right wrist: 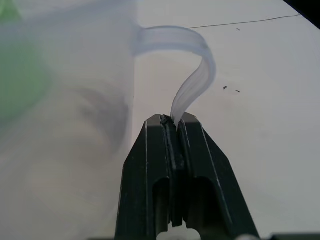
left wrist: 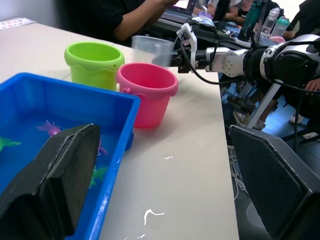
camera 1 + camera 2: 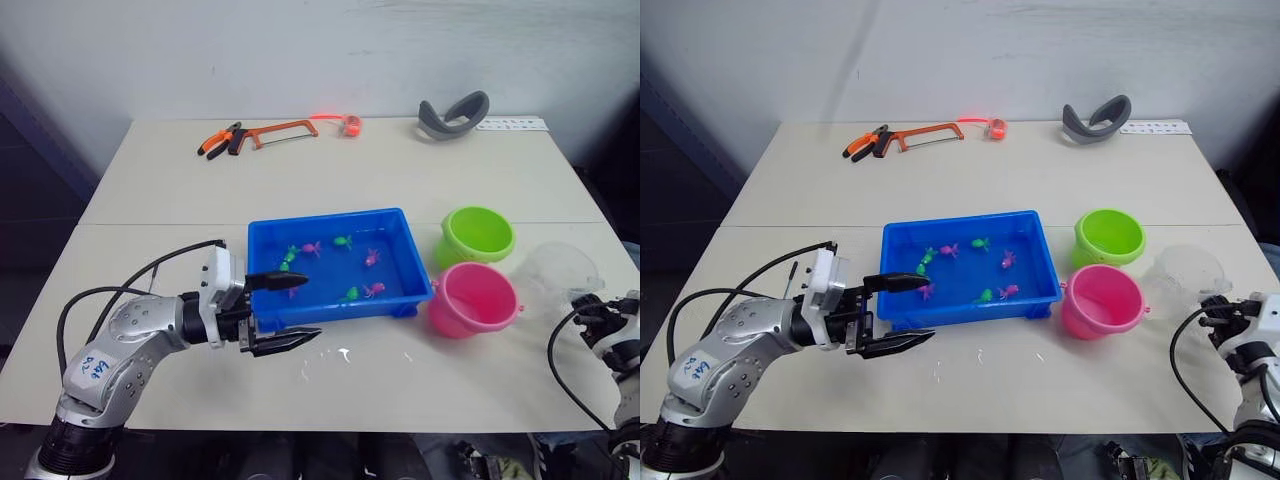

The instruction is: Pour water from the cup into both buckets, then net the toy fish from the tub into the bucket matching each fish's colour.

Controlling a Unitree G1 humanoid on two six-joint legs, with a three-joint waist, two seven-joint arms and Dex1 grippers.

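Observation:
The blue tub (image 3: 325, 217) sits mid-table holding water and several toy fish, among them a green one (image 3: 343, 241) and a pink one (image 3: 372, 257). Right of it stand the lime green bucket (image 3: 476, 235) and, nearer to me, the pink bucket (image 3: 472, 298). The clear cup (image 3: 556, 272) is held up just right of the pink bucket. My right gripper (image 1: 172, 120) is shut on the cup's thin handle (image 1: 192, 65). My left gripper (image 3: 310, 308) is open at the tub's front left corner, one finger over the rim and the other outside it, holding nothing.
An orange hacksaw (image 3: 290, 130), pliers (image 3: 220, 142) and a grey curved object (image 3: 453, 113) lie along the far edge. Small water drops (image 3: 340, 355) dot the table in front of the tub. People (image 2: 150, 15) sit beyond the table's right end.

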